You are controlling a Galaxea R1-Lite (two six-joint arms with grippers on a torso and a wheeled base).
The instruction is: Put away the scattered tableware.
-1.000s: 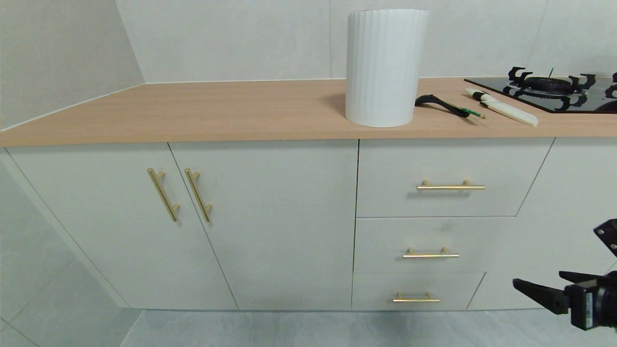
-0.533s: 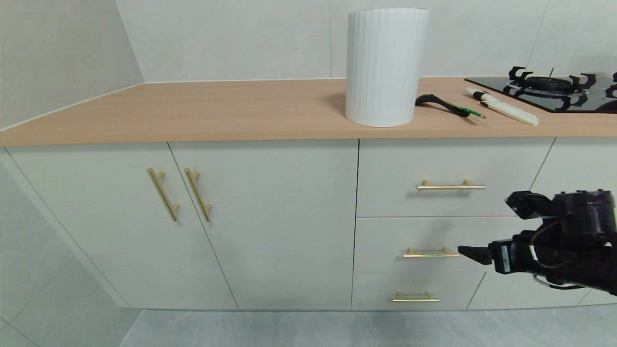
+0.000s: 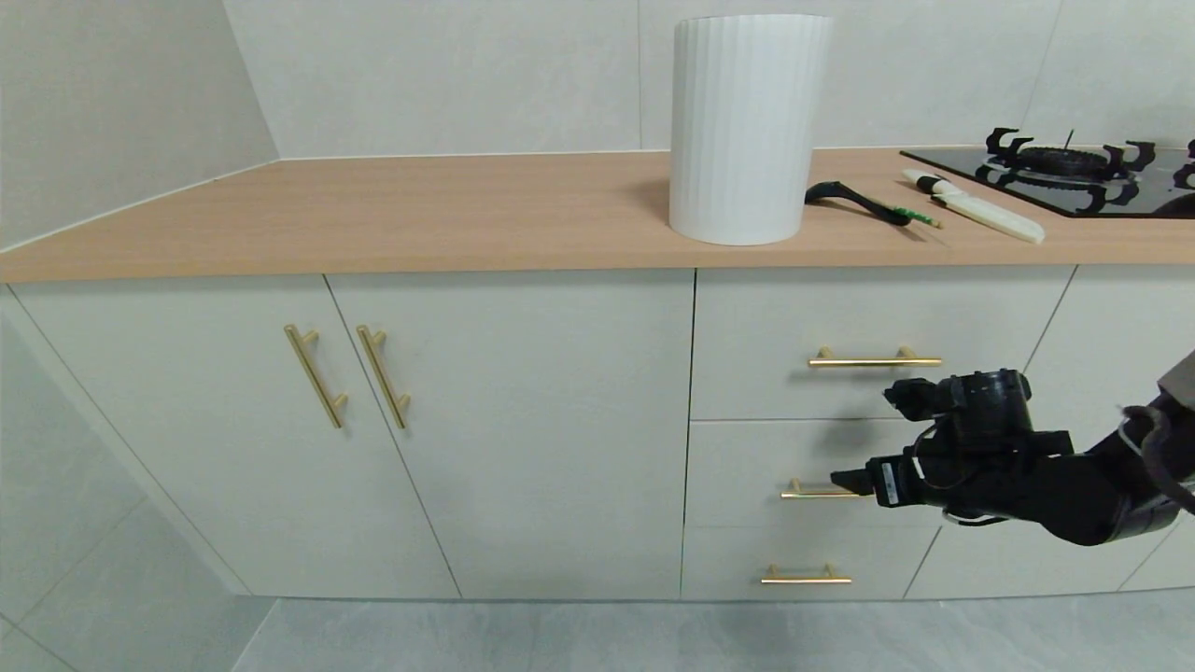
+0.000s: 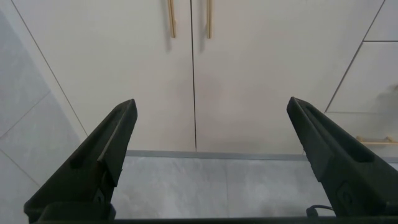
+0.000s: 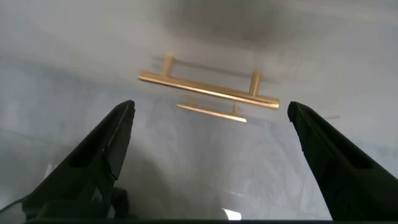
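Down by the drawer stack, the right gripper point(image 3: 845, 482) hangs level with the middle drawer, fingers spread wide apart and holding nothing. Right ahead of its fingertips sits the middle drawer's brass handle point(image 3: 826, 492), and the right wrist view has that bar point(image 5: 208, 92) framed between the two dark fingers point(image 5: 102, 158) with a gap in front of them, so no contact there. Just below the gripper is the bottom drawer's handle point(image 3: 805, 579), and just above it the top drawer's handle point(image 3: 874, 360); all three drawers are shut. Now the tableware: it's well above the gripper, lying on the wooden countertop point(image 3: 420, 215), with a black ladle point(image 3: 845, 199), green chopsticks point(image 3: 910, 217) touching its handle end, and a white knife point(image 3: 976, 212) a little further towards the gas hob point(image 3: 1064, 173). A tall ribbed white container point(image 3: 747, 131) stands upright just beside the ladle, up and slightly to the left of the gripper. Between the gripper and those pieces are the top drawer front and the counter's edge. Off to its left are the two cupboard doors with their slanted brass handles point(image 3: 316, 376). Over there the left gripper point(image 4: 210, 102) is also wide open and empty, pointing low at those closed doors and the grey floor point(image 4: 205, 186).
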